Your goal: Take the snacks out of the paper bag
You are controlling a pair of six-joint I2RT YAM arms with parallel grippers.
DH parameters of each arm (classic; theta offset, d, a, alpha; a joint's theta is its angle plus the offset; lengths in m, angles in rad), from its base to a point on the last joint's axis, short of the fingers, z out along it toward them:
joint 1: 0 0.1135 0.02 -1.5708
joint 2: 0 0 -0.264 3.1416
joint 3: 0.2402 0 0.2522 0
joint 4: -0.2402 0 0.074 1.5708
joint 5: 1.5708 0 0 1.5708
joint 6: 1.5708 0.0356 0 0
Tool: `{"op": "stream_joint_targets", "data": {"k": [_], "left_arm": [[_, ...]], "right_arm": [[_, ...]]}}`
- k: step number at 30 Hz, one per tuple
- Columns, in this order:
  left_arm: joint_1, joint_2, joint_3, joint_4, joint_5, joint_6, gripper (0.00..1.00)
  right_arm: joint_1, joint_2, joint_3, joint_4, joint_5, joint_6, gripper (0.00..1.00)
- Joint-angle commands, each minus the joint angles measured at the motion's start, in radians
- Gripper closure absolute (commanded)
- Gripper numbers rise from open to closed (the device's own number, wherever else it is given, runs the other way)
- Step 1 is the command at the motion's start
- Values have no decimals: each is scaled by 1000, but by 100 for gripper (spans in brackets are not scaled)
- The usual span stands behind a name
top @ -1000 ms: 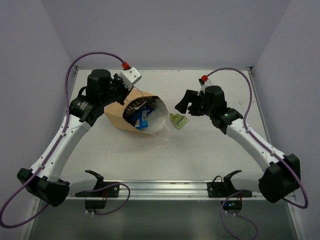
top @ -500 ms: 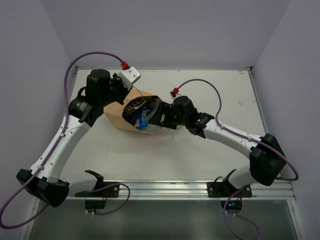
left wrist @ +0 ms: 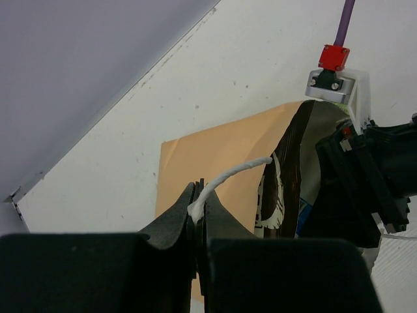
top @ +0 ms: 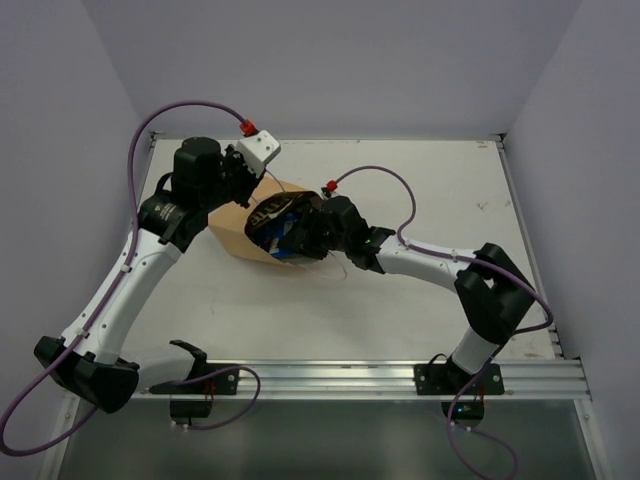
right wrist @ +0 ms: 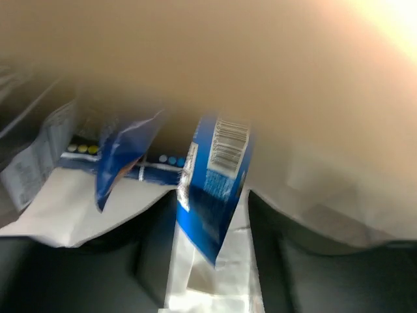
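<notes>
The tan paper bag (top: 232, 228) lies on its side with its mouth facing right. My left gripper (top: 243, 178) is shut on the bag's white string handle (left wrist: 229, 176) and holds it up; the jaws pinch the string (left wrist: 195, 210). My right gripper (top: 291, 236) is inside the bag's mouth, open. In the right wrist view a blue-white packet (right wrist: 214, 186) stands between its spread fingers (right wrist: 148, 257), not clamped. Another blue packet (right wrist: 120, 163) lies behind it. A brown chip bag (left wrist: 287, 173) shows at the mouth. The tiny green wrapper is hidden.
The white table (top: 430, 190) ends in walls at the back and both sides. A metal rail (top: 330, 375) with two black stands runs along the near edge. The right arm (top: 430, 262) stretches across the table's middle.
My right arm swung left from beside the green wrapper and pushed its gripper into the bag's mouth. The left gripper kept hold of the handle and stayed put.
</notes>
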Motion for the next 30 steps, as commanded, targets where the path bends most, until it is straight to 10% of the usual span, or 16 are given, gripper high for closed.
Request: {"op": "stream_joint_targets", "data": {"k": [1,5,20,30], "left_arm": [[-5,-3,42,67,-6,-14,100],[-5,-15,29,73,-29,-4,100],[-5,-69,-46,90,-67,67,100],[-5,-85,-72,80,-20,78,100]], "right_arm": [[10,19,38,88,13,51,55],[10,-49,13,79,27,24,100],[-385,-698,-283,-246,-24,-218,100],[-655,-332,-329,-15,-128,-317,98]]}}
